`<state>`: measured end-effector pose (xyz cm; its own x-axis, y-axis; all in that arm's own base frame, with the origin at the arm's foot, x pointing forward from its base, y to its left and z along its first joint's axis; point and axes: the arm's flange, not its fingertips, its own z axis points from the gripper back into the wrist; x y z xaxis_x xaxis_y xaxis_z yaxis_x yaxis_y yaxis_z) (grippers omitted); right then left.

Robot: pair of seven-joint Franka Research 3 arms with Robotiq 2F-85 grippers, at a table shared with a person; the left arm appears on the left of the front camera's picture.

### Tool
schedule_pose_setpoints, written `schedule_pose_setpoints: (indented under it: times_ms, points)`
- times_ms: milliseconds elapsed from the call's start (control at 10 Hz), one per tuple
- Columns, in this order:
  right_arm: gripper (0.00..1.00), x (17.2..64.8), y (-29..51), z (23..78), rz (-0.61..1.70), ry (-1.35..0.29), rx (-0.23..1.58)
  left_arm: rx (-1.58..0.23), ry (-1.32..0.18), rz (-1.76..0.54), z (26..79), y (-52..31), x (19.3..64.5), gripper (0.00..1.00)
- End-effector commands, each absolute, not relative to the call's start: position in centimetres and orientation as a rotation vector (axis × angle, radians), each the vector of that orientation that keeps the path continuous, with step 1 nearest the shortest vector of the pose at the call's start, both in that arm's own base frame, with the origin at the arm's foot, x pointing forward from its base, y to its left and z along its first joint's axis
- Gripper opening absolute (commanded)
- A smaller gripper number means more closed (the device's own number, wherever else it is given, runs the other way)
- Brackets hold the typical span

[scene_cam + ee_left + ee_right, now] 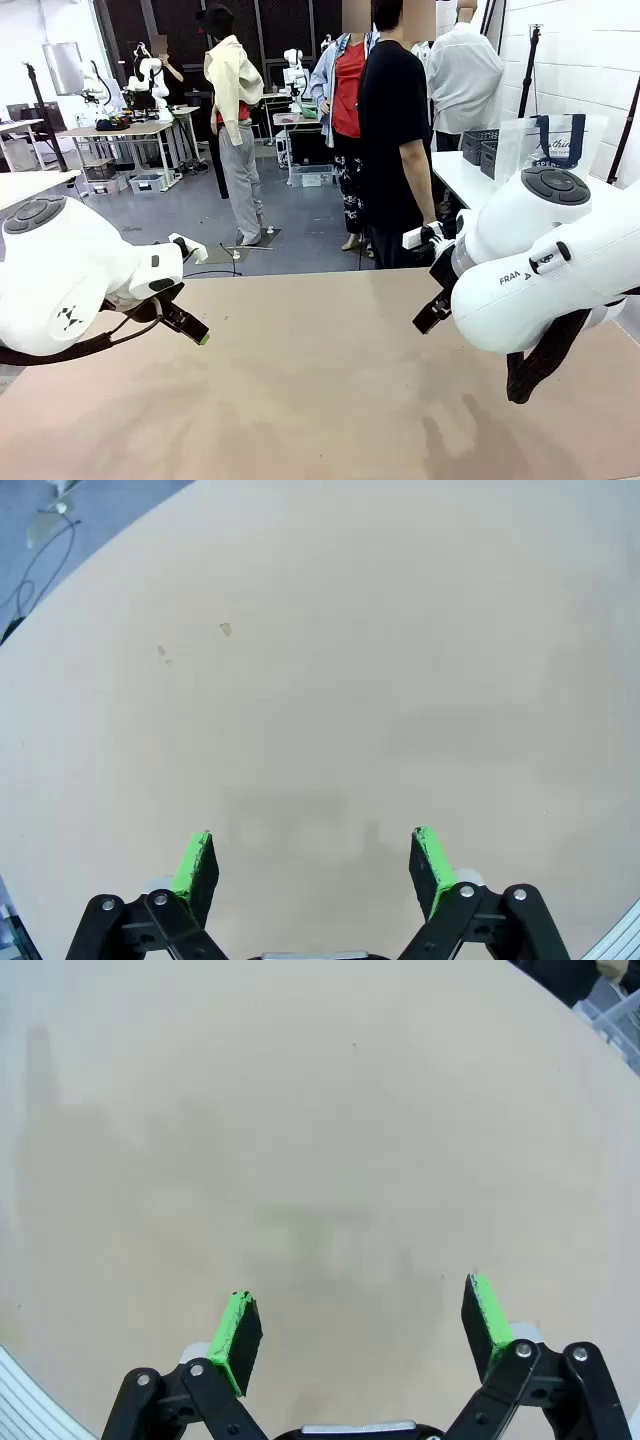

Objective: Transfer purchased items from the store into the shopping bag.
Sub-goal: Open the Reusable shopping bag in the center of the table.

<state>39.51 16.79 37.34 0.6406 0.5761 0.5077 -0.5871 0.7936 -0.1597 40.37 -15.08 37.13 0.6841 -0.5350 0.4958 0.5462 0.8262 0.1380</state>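
Left gripper (312,855): black 2-finger claw with green pads, jaws wide apart, nothing between them, hanging over bare table at the left edge.
Table (320,390): broad beige matte top between the 2 arms; no goods, basket or bag on it.
Person (392,120): in a black top, standing at the far edge, side-on, one hand (432,232) low by the table corner, holding nothing I can make out.
Right gripper (362,1325): same black claw with green pads, jaws spread, nothing held, above bare table on the right.
Store (480,145): dark grey plastic lattice basket on a white side table behind the right arm, well apart from both claws; contents too small to tell.
Shopping bag (560,140): translucent white plastic tote with navy strap handles, upright just beside the basket on that side table.
Progress: by my reading not yet begun; 0 items visibly in the bag, and basket and bag both need to reach the shared table before any picking.
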Motion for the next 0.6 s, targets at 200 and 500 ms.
schedule_pose_setpoints:
  times_ms: [200,500]
  points:
    - [1.0,39.51,16.79,37.34,0.663,-0.572,0.021,-0.022,-0.549,-0.606,37.13,-15.08,40.36,1.0]
    - [1.0,39.51,16.79,37.34,0.663,-0.572,0.021,-0.022,-0.549,-0.606,37.13,-15.08,40.36,1.0]
